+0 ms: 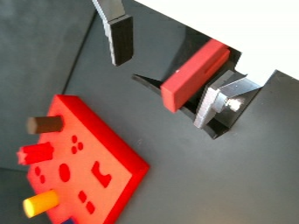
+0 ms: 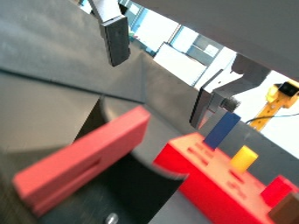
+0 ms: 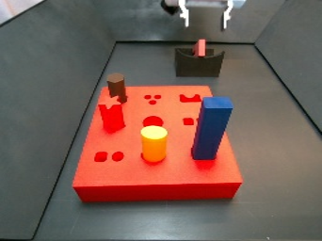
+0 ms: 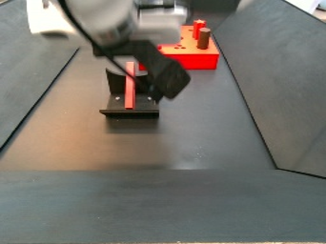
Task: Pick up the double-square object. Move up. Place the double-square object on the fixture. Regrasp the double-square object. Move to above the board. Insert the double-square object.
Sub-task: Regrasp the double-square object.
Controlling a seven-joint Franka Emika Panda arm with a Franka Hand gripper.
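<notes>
While gripper point(image 3: 205, 15) hangs apart above, double-square object point(image 3: 201, 49) rests in fixture point(image 3: 199, 64).

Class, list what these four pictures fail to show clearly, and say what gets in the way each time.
- Claw: cut off by the top edge in a side view.
- Board: mostly hidden behind the arm in a side view.
- Fixture: dark and blurred beneath the double-square object in a wrist view.
</notes>
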